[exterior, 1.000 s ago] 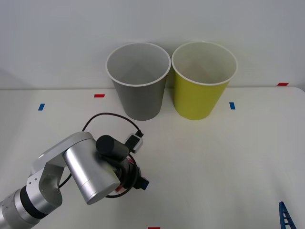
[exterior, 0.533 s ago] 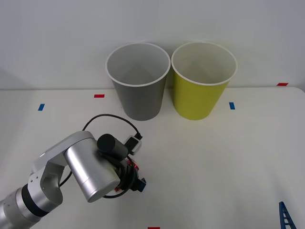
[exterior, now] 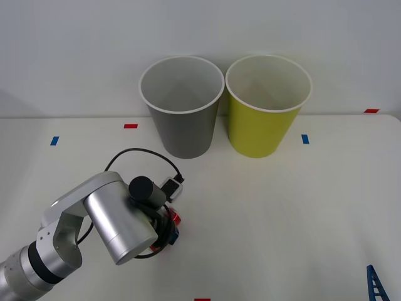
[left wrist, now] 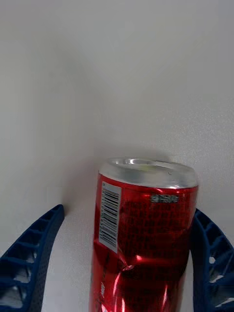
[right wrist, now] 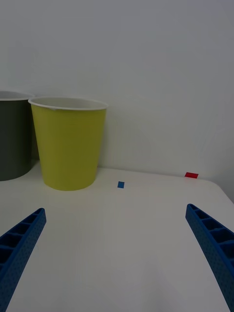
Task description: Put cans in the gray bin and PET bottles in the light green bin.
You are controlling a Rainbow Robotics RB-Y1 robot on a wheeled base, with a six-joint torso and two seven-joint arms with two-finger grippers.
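Observation:
A red can (left wrist: pixel 144 234) with a silver top lies on the white table between the blue fingers of my left gripper (left wrist: pixel 127 217). One finger (left wrist: pixel 209 258) touches the can and the other finger (left wrist: pixel 34 248) stands a little apart, so the gripper is open around it. From the front, the left arm covers most of the can (exterior: pixel 177 217) and the left gripper (exterior: pixel 173 229), at the table's near left. The gray bin (exterior: pixel 182 106) and light green bin (exterior: pixel 268 105) stand upright side by side at the back. My right gripper (right wrist: pixel 117 253) is open at the near right. PET bottles are out of view.
Small red and blue tape marks (exterior: pixel 130 126) dot the white table (exterior: pixel 282 207). A black cable (exterior: pixel 135 153) loops from the left wrist toward the gray bin. A white wall rises right behind the bins.
The left wrist has drawn slightly left and toward the robot. More of the red can shows beside it, and the blue fingertip has shifted in with it.

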